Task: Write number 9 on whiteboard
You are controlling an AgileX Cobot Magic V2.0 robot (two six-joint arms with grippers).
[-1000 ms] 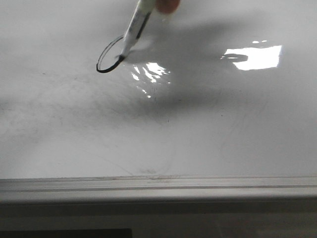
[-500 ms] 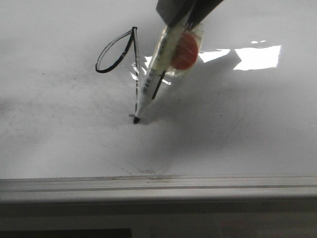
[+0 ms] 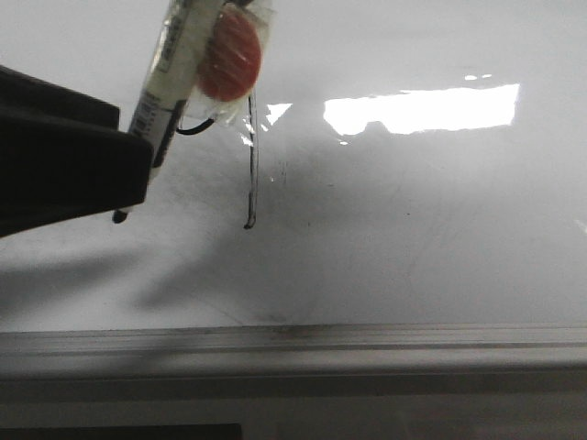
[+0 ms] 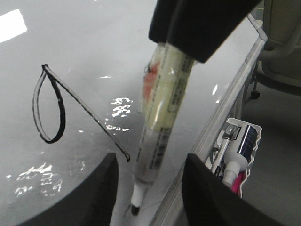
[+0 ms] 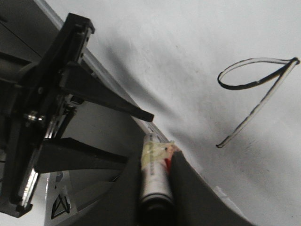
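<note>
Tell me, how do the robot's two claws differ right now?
The right gripper is shut; the left gripper is open, its fingers spread wide. The right gripper holds the marker; the left gripper holds nothing. Both are black and sit near the number 9 on the whiteboard.

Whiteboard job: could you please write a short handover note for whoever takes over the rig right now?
Right gripper: shut on the marker, whose tip is off to the side of the stem's end.
Left gripper: open, holding nothing, close to the marker.
The number 9 is on the whiteboard, with a closed loop and a full stem.
Done: the writing looks complete.
Left: probably only handing the marker over to the left gripper.
</note>
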